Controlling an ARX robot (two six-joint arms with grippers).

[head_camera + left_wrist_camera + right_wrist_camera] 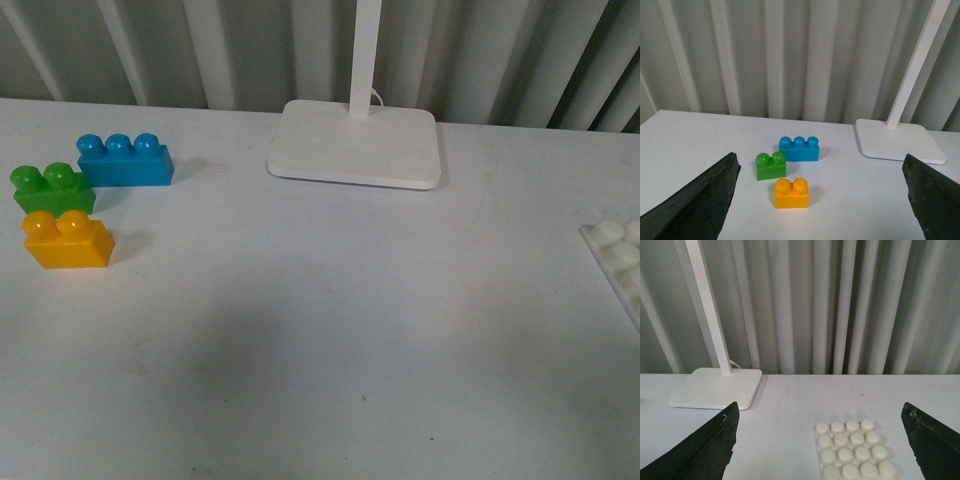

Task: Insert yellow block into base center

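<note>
left gripper [819,160] jaws spread wide and empty, right gripper [820,407] likewise released, we locate yellow block [68,241] at table [320,350] left, just beside green brick [52,187], possibly touching, blue brick [125,160] behind, base [620,262] at far right, well apart

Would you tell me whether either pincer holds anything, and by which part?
Nothing is held: the left pincer and right pincer are open; the yellow block lies free.

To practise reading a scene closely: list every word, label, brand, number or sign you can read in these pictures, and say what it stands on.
None: no writing shows on the yellow block, green block, blue block, studded base, lamp stand or table.
</note>
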